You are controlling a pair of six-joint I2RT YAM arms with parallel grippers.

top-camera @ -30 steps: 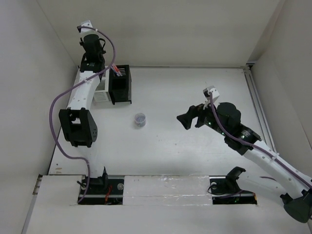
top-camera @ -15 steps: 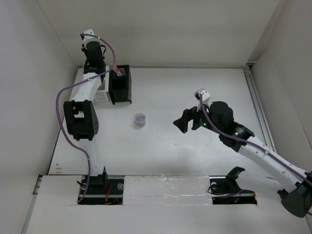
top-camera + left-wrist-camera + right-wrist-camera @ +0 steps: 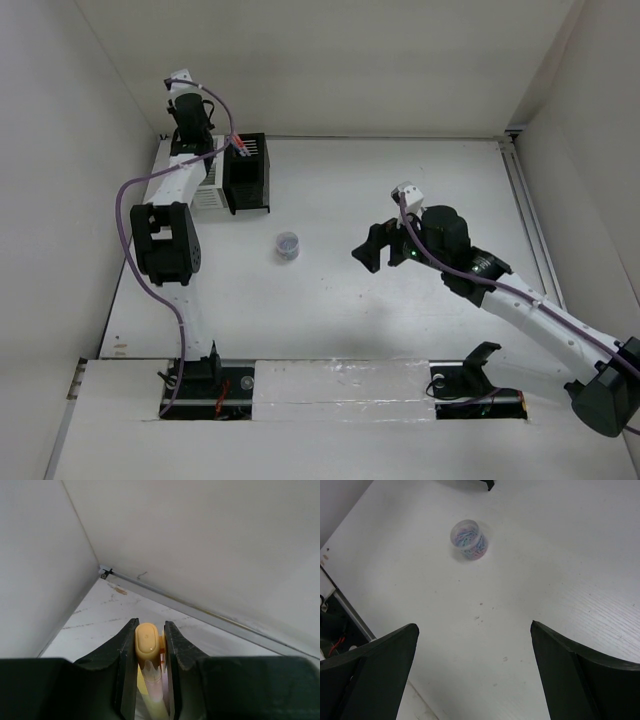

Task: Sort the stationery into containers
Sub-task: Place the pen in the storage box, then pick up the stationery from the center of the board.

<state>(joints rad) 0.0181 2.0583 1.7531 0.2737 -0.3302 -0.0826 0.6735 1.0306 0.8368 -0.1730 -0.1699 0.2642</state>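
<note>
Top external view: left arm at the boxes with a marker, right arm over the table [image 3: 400, 180].
Left gripper [image 3: 149, 630] is clamped on a yellow marker [image 3: 148, 647] at 11 o'clock of the table, near the joined white box [image 3: 208, 190] and black box [image 3: 246, 175]. Reddish pen ends [image 3: 240, 148] show at the black box's far rim. Right gripper [image 3: 372, 250] gapes wide and holds nothing, at 3 o'clock from the small round tub [image 3: 287, 245].
</note>
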